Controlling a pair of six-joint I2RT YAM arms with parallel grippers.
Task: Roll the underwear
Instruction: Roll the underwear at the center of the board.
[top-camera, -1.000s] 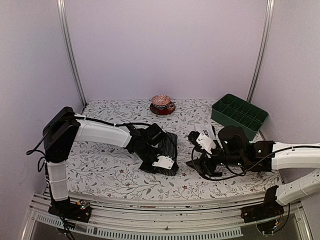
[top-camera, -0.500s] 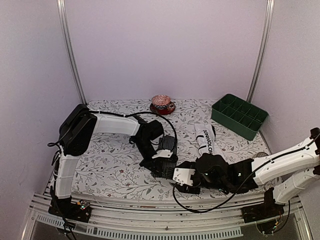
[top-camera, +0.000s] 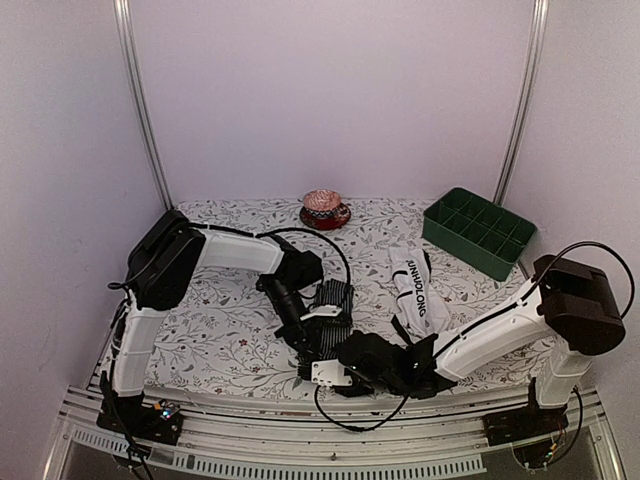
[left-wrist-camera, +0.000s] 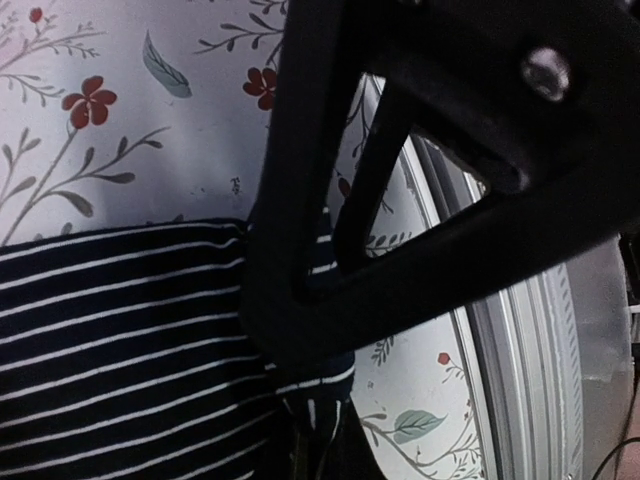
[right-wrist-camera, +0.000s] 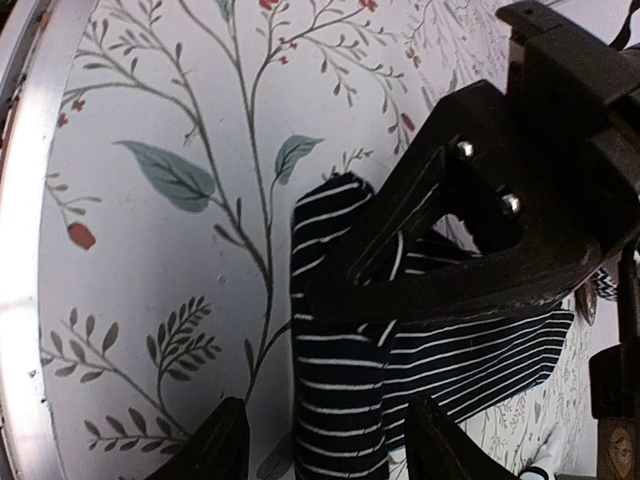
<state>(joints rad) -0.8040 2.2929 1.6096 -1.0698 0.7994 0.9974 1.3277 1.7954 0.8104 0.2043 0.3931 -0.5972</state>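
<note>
The left hand (top-camera: 312, 350) clenched on the striped briefs (left-wrist-camera: 120, 330), the right hand (right-wrist-camera: 330, 440) half-open astride them.

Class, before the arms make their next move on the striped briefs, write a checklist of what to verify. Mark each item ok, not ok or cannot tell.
1. Left gripper shut on the striped briefs: ok.
2. Right gripper open, one finger on each side of the cloth's near corner: ok.
3. Right fingers touching the cloth: cannot tell.
4. White briefs lying apart from both grippers: ok.
5. Striped briefs flat on the table: not ok, the near corner is folded over.
</note>
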